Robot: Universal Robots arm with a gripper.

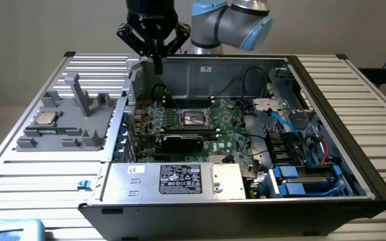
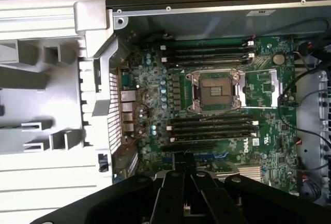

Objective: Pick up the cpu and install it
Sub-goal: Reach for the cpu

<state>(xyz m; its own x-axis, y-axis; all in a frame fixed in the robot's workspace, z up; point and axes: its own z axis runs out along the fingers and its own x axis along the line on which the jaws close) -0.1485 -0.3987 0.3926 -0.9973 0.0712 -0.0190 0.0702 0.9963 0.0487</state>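
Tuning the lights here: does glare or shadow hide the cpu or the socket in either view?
Exterior view: the cpu on the grey fixture is evenly lit, faint sheen; the socket lies in the dimmer case yet is visible. Wrist view: socket evenly lit, fixture washed pale, gripper dark.

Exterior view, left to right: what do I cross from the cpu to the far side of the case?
cpu, lying on the grey holder → gripper, shut, up over the case's rear wall → socket on the motherboard → blue drive caddies
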